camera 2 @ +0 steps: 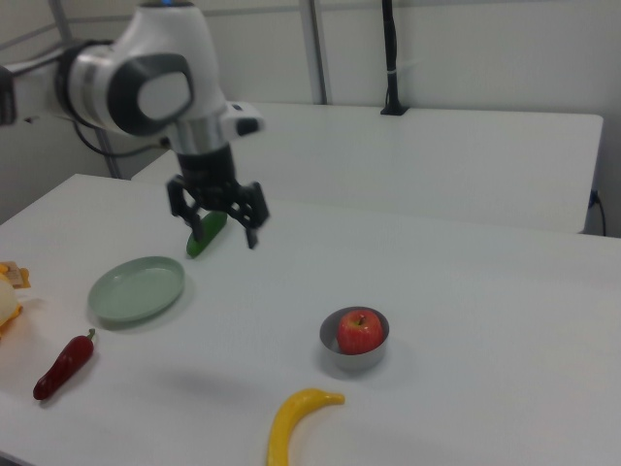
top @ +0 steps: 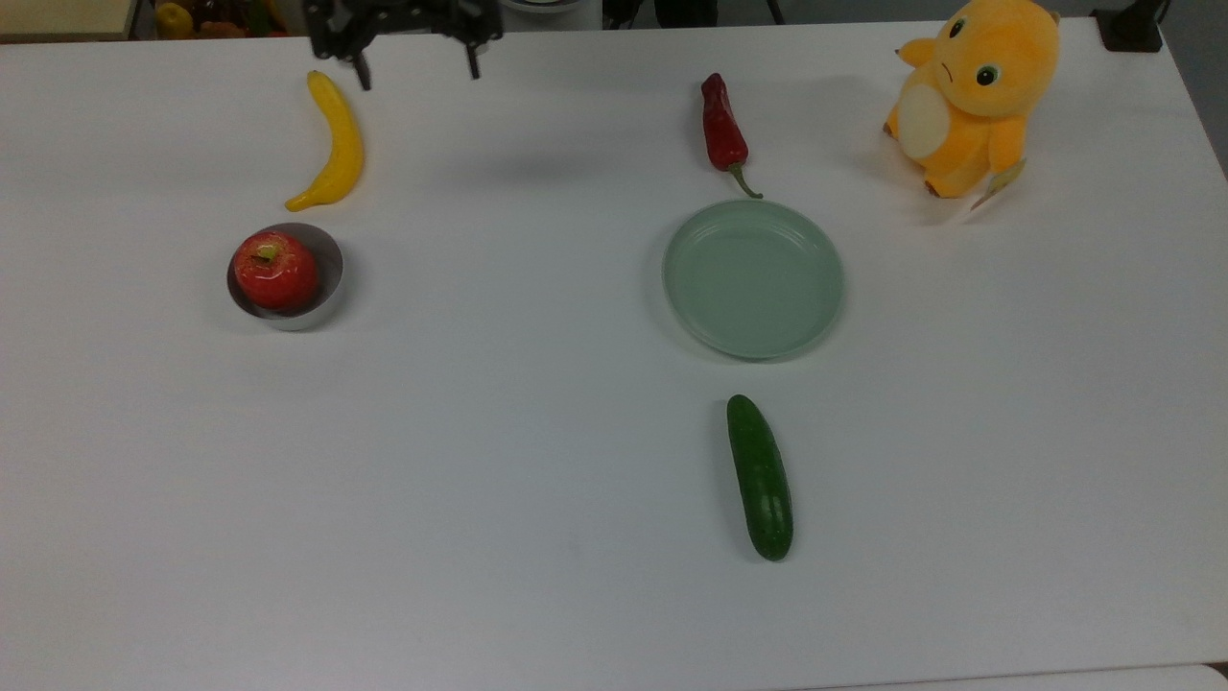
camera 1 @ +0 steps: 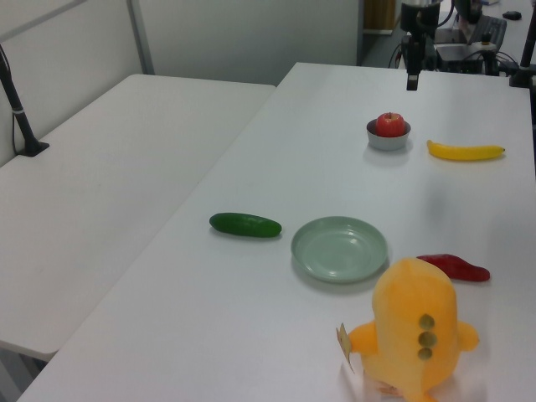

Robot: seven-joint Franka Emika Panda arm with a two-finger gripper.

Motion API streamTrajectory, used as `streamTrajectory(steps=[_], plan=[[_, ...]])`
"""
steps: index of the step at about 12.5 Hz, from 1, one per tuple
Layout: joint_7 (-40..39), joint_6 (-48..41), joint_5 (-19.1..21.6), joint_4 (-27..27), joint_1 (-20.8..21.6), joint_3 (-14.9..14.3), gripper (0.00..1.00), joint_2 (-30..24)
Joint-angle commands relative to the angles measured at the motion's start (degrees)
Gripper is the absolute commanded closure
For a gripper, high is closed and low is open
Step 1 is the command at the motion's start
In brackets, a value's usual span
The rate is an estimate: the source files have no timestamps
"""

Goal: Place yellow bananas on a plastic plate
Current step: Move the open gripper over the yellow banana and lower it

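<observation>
In the top view the slim, curved, smooth yellow banana [top: 332, 144] lies on the white desk [top: 537, 422] just to the top view's left of the black two-finger gripper [top: 414, 69] and a little below it. Its long axis runs almost straight up and down the top view, with one pointed end close beside the gripper's nearer finger. The gripper [camera 2: 215, 221] hangs above the desk with its fingers spread wide, empty, touching nothing. Judging from this, the coming move is a short shift toward the top view's left and a descent over the banana's middle, fingers closing across its narrow width. Well off to the gripper's other side, toward the top view's right, sits the round pale mint-green plastic plate [top: 835, 251], bare, awaiting the banana.
</observation>
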Motion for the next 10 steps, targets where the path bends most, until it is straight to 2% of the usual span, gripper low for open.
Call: streamTrajectory(steps=[1,7,10], plan=[[-3.5,5.6,-0.4,-3.0,-1.1,-3.4,0.00,3.0],[-5.8,10.7,-2.0,-5.2,-3.8,-3.7,0.00,9.5],[-5.8,12.5,-2.4,-7.7,-4.0,-3.8,0.00,10.4]])
